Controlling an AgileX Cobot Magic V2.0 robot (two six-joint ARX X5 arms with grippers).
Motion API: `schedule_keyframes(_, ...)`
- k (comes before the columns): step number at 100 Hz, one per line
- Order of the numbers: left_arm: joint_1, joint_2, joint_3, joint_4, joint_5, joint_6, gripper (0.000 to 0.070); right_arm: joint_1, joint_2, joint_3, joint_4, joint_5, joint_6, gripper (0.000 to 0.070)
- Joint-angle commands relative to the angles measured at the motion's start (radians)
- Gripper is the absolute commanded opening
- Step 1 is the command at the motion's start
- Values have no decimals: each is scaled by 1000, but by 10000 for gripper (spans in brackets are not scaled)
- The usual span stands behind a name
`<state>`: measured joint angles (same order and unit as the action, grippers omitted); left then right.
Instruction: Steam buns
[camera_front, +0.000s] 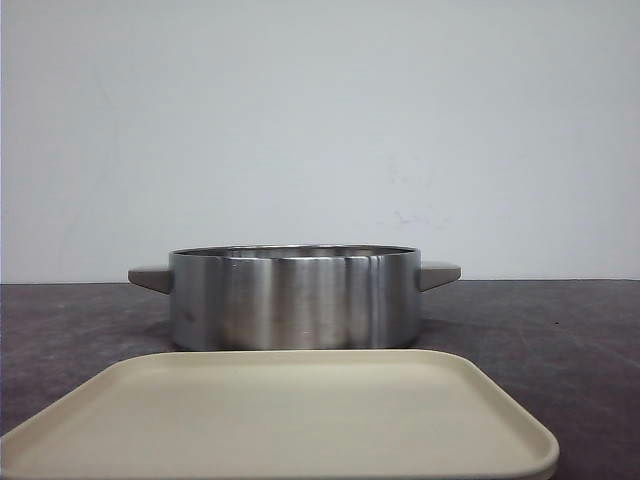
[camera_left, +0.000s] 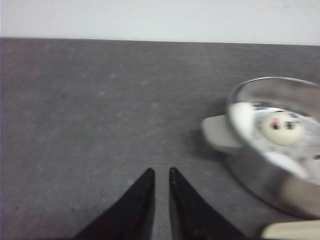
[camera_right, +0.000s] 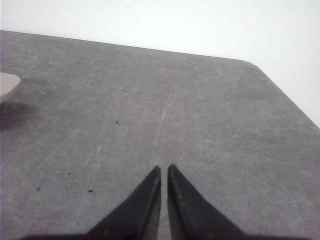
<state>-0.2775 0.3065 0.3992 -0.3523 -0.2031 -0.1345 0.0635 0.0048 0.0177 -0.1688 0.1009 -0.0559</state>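
Note:
Several white buns lie inside the steel pot (camera_left: 260, 182) in the left wrist view; one bun (camera_left: 282, 128) shows a black panda face, others (camera_left: 241, 118) (camera_left: 286, 163) show plain white sides. From the front, the pot (camera_front: 290, 300) hides its contents behind its wall. My left gripper (camera_left: 161, 171) hovers over bare table beside the pot's beige handle (camera_left: 218, 133), fingers nearly together with nothing between them. My right gripper (camera_right: 164, 167) is shut over bare table, away from the pot. Neither gripper shows in the front view.
A beige tray (camera_front: 280, 420) with nothing on it lies in front of the pot; its corner (camera_left: 292, 231) shows in the left wrist view. The pot's other handle (camera_right: 7, 84) shows in the right wrist view. The table's rounded corner (camera_right: 250, 62) lies beyond the right gripper.

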Motion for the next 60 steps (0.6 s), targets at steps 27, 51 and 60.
schedule_keyframes(27,127,-305,-369,237,135,-52,3,2,-1,-5,11,2,-8,16)
schedule_keyframes(51,194,-304,-375,134,172,108,3,2,-1,-5,11,2,-8,16)
schedule_keyframes(60,196,-304,-375,132,172,147,3,2,-1,-5,11,2,-8,16)
